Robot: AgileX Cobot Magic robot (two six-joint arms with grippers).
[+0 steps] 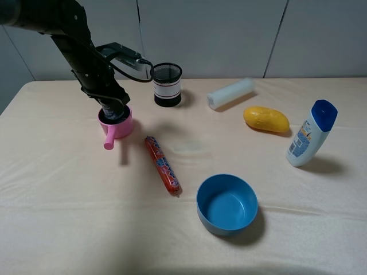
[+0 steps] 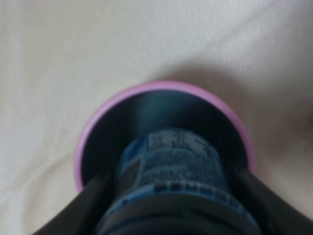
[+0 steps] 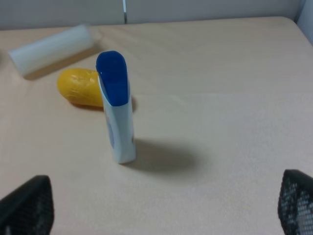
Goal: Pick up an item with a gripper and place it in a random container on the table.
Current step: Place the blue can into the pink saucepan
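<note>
One small blue jar (image 2: 173, 161) is hanging pinched in my left claw (image 2: 171, 205) at the mouth of the pink saucepan cup (image 2: 161, 87). I am judging it best to lower it centred before releasing.

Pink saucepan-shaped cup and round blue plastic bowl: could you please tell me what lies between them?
A long red plastic-wrapped sausage lies between them, seen in the exterior high view.

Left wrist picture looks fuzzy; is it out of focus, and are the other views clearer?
Left wrist: yes, the small blue bottle sits so close that its label and the pink cup rim blur. Right wrist: sharper, the lotion bottle casts a soft shadow. Exterior high: clear, dimmer toward the near edge.
</note>
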